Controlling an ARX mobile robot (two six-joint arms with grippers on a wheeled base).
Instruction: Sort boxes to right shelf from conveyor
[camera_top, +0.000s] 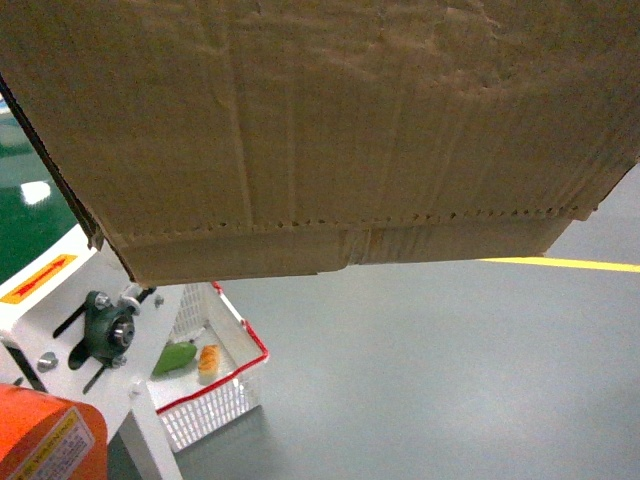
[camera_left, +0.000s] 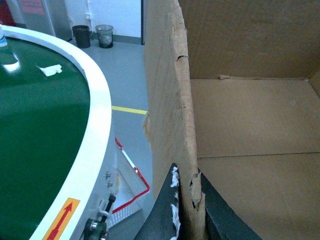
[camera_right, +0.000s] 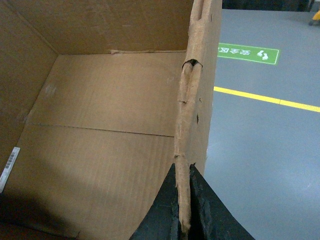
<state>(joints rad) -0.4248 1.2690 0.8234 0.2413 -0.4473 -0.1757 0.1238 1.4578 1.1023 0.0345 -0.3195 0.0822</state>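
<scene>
A large brown cardboard box (camera_top: 330, 130) hangs in the air and fills the top of the head view, its perforated line near the lower edge. Neither gripper shows in that view. In the left wrist view my left gripper (camera_left: 187, 172) is shut on the box's (camera_left: 250, 125) ragged left wall, one finger inside and one outside. My right gripper (camera_right: 183, 167) is shut on the right wall of the box (camera_right: 100, 110), which is empty inside. The conveyor (camera_left: 40, 130), a green belt with a white rim (camera_top: 40, 300), lies left of the box. The right shelf is out of view.
A white basket with a red rim (camera_top: 235, 370) sits on the floor beside the conveyor, holding a green item and an orange one. An orange housing (camera_top: 40, 435) is at the bottom left. A yellow floor line (camera_right: 265, 98) crosses the grey floor. Two bins (camera_left: 104, 35) stand far off.
</scene>
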